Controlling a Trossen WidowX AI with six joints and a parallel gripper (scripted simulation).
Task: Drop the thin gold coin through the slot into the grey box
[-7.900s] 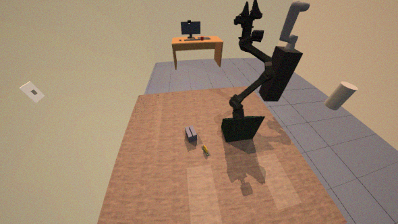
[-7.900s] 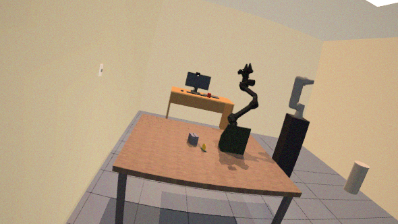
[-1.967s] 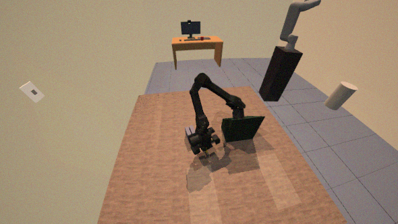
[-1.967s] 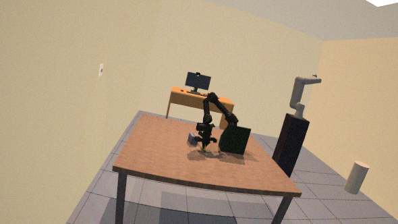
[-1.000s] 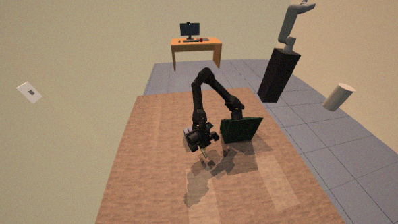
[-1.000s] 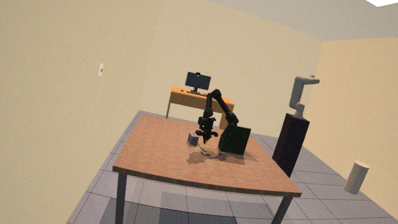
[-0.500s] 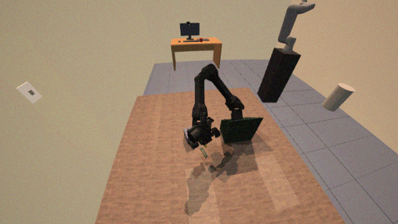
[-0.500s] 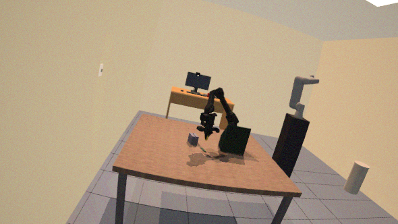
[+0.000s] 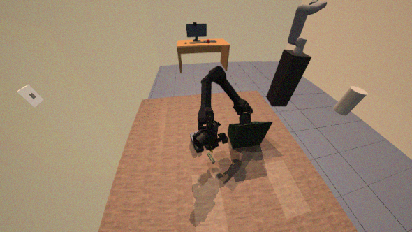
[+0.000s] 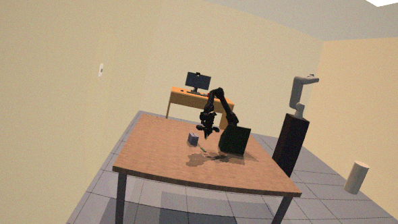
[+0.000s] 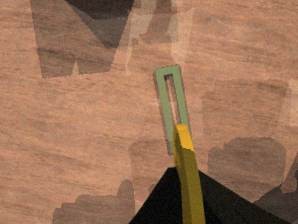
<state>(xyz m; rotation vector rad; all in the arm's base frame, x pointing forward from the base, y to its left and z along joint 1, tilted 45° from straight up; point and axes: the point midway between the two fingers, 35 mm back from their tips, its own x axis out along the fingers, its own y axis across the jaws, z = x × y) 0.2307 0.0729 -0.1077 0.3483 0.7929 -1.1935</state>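
Note:
My gripper [image 9: 210, 147] [image 10: 206, 135] [image 11: 180, 176] is shut on the gold coin [image 10: 206, 137] [image 11: 189, 167], which stands edge-on and sticks out past the fingertips. The coin is in the air above the table. The green holder [image 9: 211, 158] [image 10: 203, 149] [image 11: 164, 100] lies on the table below, with its long groove empty where it shows; the coin covers its near end in the wrist view. The grey box [image 10: 193, 139] stands beside the holder, to the left of the gripper in the exterior view. In the top view the arm hides most of the box. The box is out of the wrist view.
A large dark-green block [image 9: 248, 135] [image 10: 234, 141] stands on the table [image 9: 146, 182] [image 10: 148, 152] to the right of the gripper, in front of the arm's base. Shadows of the arm fall across the wood around the holder.

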